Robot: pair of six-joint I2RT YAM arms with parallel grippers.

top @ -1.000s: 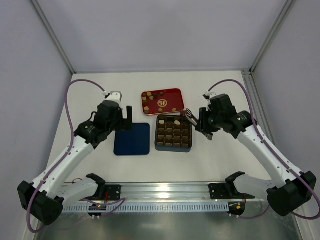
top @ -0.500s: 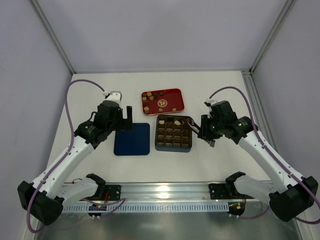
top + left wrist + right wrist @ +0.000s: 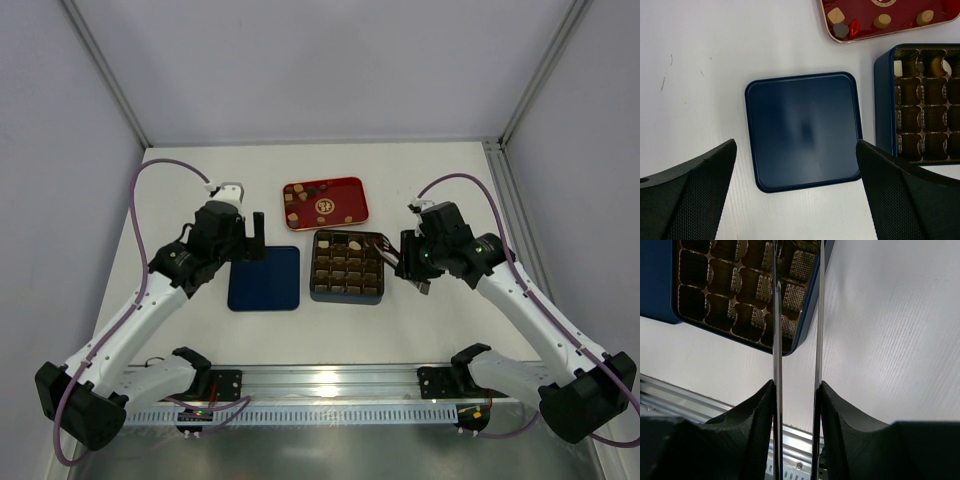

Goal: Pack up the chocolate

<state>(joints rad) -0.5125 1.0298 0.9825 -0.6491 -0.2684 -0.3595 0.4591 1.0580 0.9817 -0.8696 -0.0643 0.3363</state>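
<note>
The chocolate pieces [image 3: 293, 200] lie in the red tray [image 3: 345, 186]; they also show in the left wrist view [image 3: 836, 15]. A few pieces [image 3: 898, 68] sit in the far row of the gridded box [image 3: 346, 283]. My right gripper [image 3: 412, 262] is shut on metal tongs [image 3: 776, 315], whose blades reach over the box's right edge [image 3: 812, 295]; their tips are cut off at the top of the right wrist view. My left gripper [image 3: 796, 150] is open and empty above the dark blue lid [image 3: 802, 130].
The blue lid [image 3: 264, 278] lies flat left of the box, with the red tray behind both. A metal rail [image 3: 330, 378] runs along the near table edge. White walls with corner posts close off the back and sides.
My right gripper with the tongs moved nearer and a little right, from the box's far right corner to its right edge. The left arm has not moved.
</note>
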